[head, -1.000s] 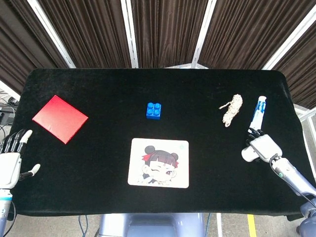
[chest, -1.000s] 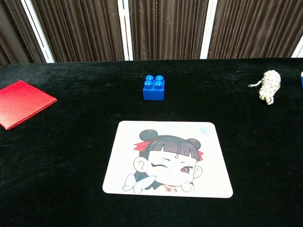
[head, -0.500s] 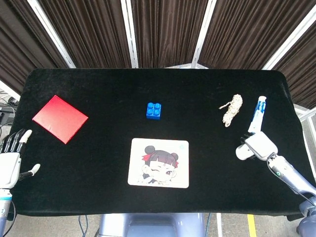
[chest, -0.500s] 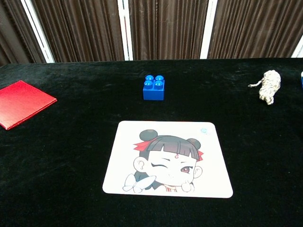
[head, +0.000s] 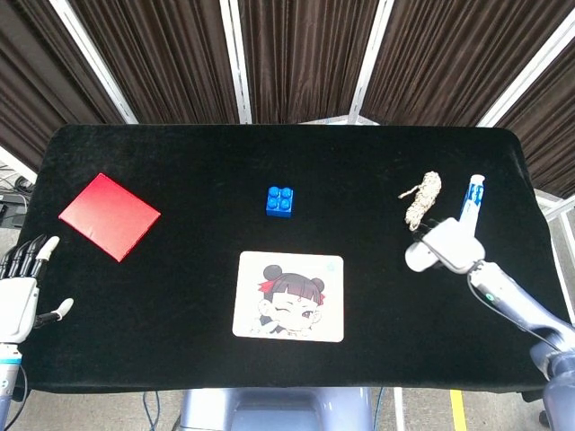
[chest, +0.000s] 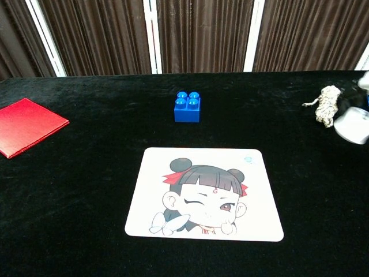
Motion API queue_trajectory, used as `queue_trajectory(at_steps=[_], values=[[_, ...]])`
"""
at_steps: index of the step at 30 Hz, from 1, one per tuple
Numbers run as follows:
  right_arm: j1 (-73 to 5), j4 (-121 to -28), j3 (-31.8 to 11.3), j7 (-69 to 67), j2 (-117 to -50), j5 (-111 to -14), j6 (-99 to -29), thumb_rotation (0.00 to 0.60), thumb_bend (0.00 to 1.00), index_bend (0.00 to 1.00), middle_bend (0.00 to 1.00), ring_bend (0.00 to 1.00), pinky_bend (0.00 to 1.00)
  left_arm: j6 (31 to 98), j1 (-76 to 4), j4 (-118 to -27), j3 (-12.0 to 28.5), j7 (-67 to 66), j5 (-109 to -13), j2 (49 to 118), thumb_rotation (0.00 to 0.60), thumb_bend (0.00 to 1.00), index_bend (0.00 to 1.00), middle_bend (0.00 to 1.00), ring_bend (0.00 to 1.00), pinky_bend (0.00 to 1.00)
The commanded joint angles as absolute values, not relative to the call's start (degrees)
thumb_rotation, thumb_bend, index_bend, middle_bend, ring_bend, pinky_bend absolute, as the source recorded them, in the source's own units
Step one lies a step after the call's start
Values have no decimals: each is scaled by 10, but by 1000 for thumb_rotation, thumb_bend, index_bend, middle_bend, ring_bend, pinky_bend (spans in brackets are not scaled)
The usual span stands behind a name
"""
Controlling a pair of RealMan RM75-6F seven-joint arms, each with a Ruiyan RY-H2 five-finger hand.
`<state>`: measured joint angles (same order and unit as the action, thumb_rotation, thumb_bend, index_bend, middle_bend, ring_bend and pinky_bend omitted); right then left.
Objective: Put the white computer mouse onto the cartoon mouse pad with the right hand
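- The place looked like a robotics lab or data-collection rig rather than a home or office.
- A table [head: 269,153] draped wholly in black cloth served as a plain staging surface.
- Dark brown pleated curtains [head: 296,54] hung behind it on white frame bars [head: 235,58], closing off the background like a test booth.
- The things laid out were unrelated test props set well apart: a red square pad [head: 109,215], a blue toy brick [head: 282,201], a knot of rope [head: 420,199], a tube [head: 471,199] and a cartoon mouse pad [head: 289,296].
- Cables [head: 13,190] lay on the floor beside the table, and yellow floor tape [head: 459,411] showed below its front edge.
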<state>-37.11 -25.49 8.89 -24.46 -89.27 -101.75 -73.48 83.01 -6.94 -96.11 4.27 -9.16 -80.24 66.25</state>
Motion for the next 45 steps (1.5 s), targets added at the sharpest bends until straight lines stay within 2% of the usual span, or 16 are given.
queue_trajectory(at_steps=[1, 12, 20, 30, 45], values=[[-405, -296, 78, -218, -885, -1027, -743, 600, 116, 647, 601, 460, 706, 829, -70, -960, 42, -89, -803, 661, 600, 219, 0, 0, 0, 0], [-493, -430, 59, -130, -887, -1059, -721, 600, 115, 647, 602, 460, 706, 821, -72, -956, 38, -72, -808, 656, 600, 220, 0, 0, 0, 0], [-546, -495, 37, -78, -918, -1063, -672, 600, 116, 647, 602, 460, 705, 813, -74, -955, 37, -63, -808, 651, 600, 219, 0, 0, 0, 0], [-572, -501, 30, -60, -966, -1059, -639, 600, 117, 648, 602, 460, 706, 806, -75, -955, 36, -49, -805, 646, 600, 220, 0, 0, 0, 0], [-558, -469, 61, -79, -1005, -1072, -657, 600, 115, 647, 602, 460, 693, 805, -76, -954, 35, -44, -807, 644, 600, 220, 0, 0, 0, 0]])
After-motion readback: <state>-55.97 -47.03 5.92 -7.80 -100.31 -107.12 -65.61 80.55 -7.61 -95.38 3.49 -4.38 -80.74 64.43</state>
